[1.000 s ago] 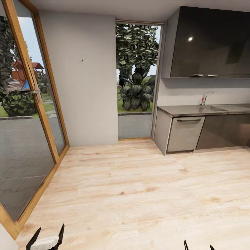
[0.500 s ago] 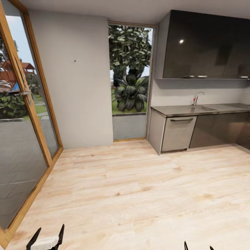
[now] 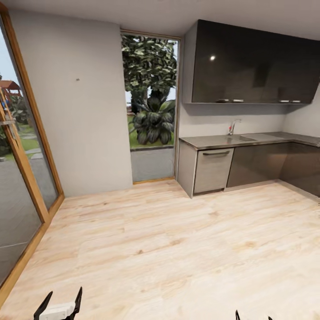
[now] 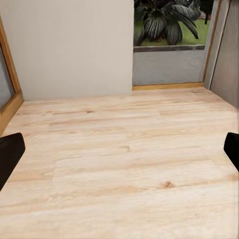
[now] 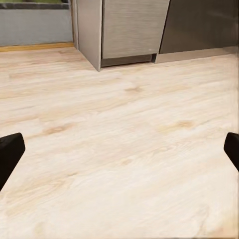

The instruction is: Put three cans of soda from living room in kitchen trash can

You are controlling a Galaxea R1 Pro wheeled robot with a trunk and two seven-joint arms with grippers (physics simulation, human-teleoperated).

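Room: kitchen (image 3: 249,146) with a light wood floor (image 3: 178,249).
Far left: glass door (image 3: 20,191) in a wood frame.
Middle: tall window (image 3: 151,106) with big green plants outside.
Right: dark wall cabinet (image 3: 253,66) above a grey tabletop (image 3: 222,141) with a tap (image 3: 232,126).
Left end effector (image 3: 60,306): fingers wide apart, holding nothing.
Right end effector (image 3: 252,316): fingers wide apart, holding nothing.

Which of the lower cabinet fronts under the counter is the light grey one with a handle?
The light grey cabinet front nearest the counter's window end, bearing a dark bar handle; the other fronts are glossy dark.
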